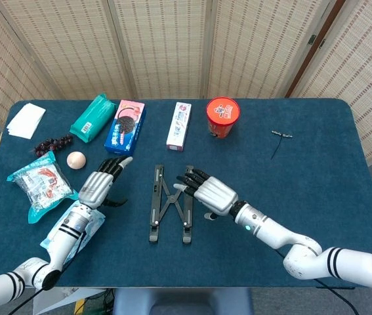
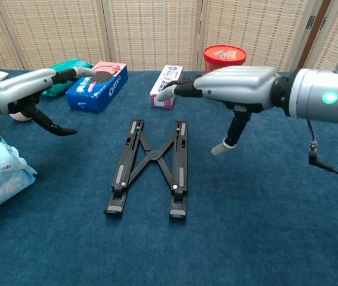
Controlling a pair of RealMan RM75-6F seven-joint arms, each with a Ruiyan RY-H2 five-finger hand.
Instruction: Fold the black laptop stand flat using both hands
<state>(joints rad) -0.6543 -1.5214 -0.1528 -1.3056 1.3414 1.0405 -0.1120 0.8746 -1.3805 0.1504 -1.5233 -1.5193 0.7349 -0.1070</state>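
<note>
The black laptop stand (image 1: 170,203) (image 2: 149,166) lies low on the blue table, its two rails joined by a crossed brace and still spread apart. My left hand (image 1: 102,179) (image 2: 34,89) hovers to the stand's left, off it, fingers extended and apart, holding nothing. My right hand (image 1: 210,191) (image 2: 234,86) hangs above and to the right of the right rail, fingers stretched out flat with the thumb pointing down, also holding nothing. Neither hand touches the stand.
Behind the stand are an Oreo box (image 1: 126,126), a toothpaste box (image 1: 179,125), a red cup (image 1: 222,117) and a green packet (image 1: 92,118). At the left lie an egg (image 1: 76,159), grapes (image 1: 49,144), a snack bag (image 1: 41,184) and wet wipes (image 1: 73,226). A small tool (image 1: 280,136) lies far right.
</note>
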